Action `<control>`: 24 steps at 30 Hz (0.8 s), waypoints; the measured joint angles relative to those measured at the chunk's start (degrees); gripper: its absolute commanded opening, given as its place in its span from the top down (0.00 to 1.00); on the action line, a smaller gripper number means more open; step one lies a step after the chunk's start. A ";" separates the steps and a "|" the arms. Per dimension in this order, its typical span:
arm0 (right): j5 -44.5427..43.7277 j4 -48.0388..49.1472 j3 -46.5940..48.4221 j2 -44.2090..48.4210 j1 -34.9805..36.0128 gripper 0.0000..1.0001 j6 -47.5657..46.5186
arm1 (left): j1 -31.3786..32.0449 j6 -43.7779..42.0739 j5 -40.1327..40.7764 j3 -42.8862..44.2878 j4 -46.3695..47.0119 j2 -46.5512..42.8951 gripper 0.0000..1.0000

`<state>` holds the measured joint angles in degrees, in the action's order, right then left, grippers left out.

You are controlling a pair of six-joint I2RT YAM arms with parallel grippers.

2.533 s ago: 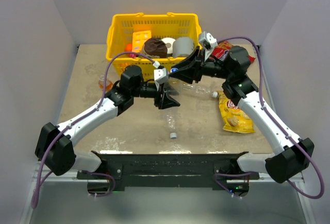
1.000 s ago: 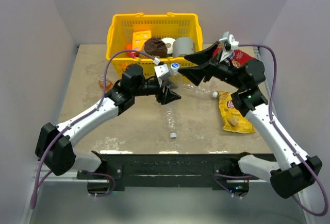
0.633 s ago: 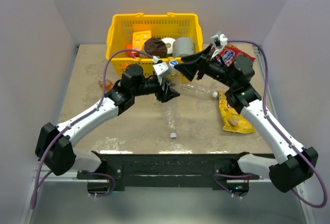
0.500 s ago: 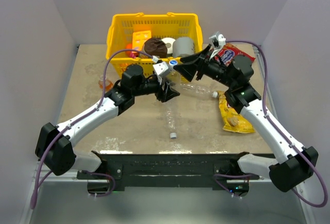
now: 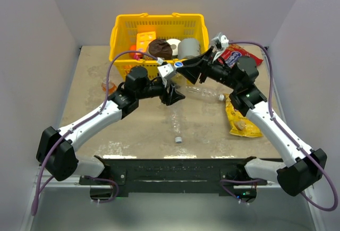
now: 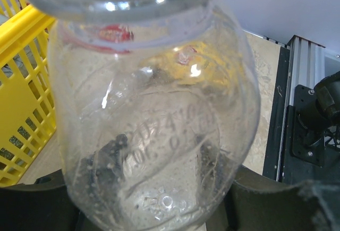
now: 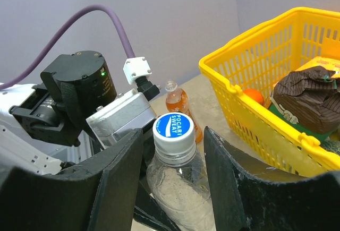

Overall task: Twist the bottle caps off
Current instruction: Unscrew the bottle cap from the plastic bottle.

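Observation:
My left gripper (image 5: 171, 94) is shut on the lower body of a clear bottle (image 6: 154, 130), holding it raised and tilted in front of the basket. Its white cap with a blue face (image 7: 173, 128) sits on the neck. My right gripper (image 7: 174, 135) straddles that cap (image 5: 179, 65), open, with a narrow gap showing on each side between the fingers (image 7: 122, 172) and the cap. A second clear bottle (image 5: 204, 91) lies on the table behind it. Another clear bottle (image 5: 175, 123) lies nearer the front. The orange bottle (image 5: 108, 87) rests at the left.
A yellow basket (image 5: 122, 26) at the back holds a grey can (image 5: 188, 48), a roll (image 5: 173, 44) and a brown item (image 5: 159, 48). A yellow chips bag (image 5: 241, 117) and a red packet (image 5: 239, 57) lie at the right. Walls close in both sides.
The right gripper has swung in from the right to sit around the held bottle's cap, and its jaws have opened and are now closing. The left arm and its bottle have shifted and turned a little.

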<state>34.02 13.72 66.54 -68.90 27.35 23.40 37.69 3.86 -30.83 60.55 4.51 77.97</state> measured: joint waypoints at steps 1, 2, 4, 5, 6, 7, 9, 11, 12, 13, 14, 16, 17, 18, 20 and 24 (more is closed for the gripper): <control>-0.02 0.00 0.00 -0.11 0.02 0.50 -0.07 | 0.00 0.00 0.00 0.00 0.00 0.00 0.75; 0.00 -0.07 0.00 -0.20 0.02 0.51 -0.11 | 0.00 0.00 0.00 0.00 0.00 0.00 0.75; 0.00 -0.04 0.00 -0.28 0.02 0.53 -0.17 | 0.00 0.00 0.00 0.00 0.00 0.00 0.75; 0.00 0.00 0.00 -0.28 0.02 0.55 -0.20 | 0.00 0.00 0.00 0.00 0.00 0.00 0.75; 0.00 0.04 0.00 -0.28 0.02 0.58 -0.26 | 0.00 0.00 0.00 0.00 0.00 0.00 0.75; 0.00 0.04 0.00 -0.28 0.04 0.60 -0.31 | 0.00 0.00 0.00 0.00 0.00 0.00 0.75; 0.04 0.02 0.00 -0.28 0.13 0.66 -0.39 | 0.00 0.00 0.00 0.07 -0.09 0.02 0.75; 0.11 0.13 0.00 -0.28 0.13 0.69 -0.48 | 0.00 0.00 -0.02 0.11 -0.15 0.02 0.75; 0.15 0.20 0.00 -0.35 0.13 0.73 -0.52 | 0.00 0.00 -0.02 0.13 -0.15 0.02 0.75; 0.22 0.28 0.00 -0.46 0.13 0.75 -0.52 | 0.00 0.00 -0.02 0.13 -0.17 0.04 0.75; 0.28 0.42 0.00 -0.59 0.13 0.79 -0.55 | 0.00 0.02 0.00 0.15 -0.33 0.04 0.75; 0.59 0.66 0.00 -0.85 0.13 0.83 -0.55 | -0.07 0.02 -0.04 0.20 -0.59 0.11 0.76; 0.92 0.76 0.00 -0.96 0.09 0.86 -0.61 | -0.15 0.04 -0.39 0.20 -0.70 0.11 0.76; 1.36 0.85 0.00 -1.05 0.00 0.87 -0.70 | -0.24 0.07 -0.72 0.20 -0.76 0.11 0.76; 2.08 1.11 0.02 -1.18 -0.04 0.88 -0.98 | -0.90 0.11 -2.62 0.20 -0.79 0.11 0.76; 5.22 1.33 0.72 -1.77 -0.35 0.89 -1.64 | -2.36 0.09 -7.67 0.20 -0.79 0.11 0.76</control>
<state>39.24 15.05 67.26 -70.67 27.00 21.76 35.33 3.95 -38.50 60.75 3.73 78.08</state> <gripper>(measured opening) 0.341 0.573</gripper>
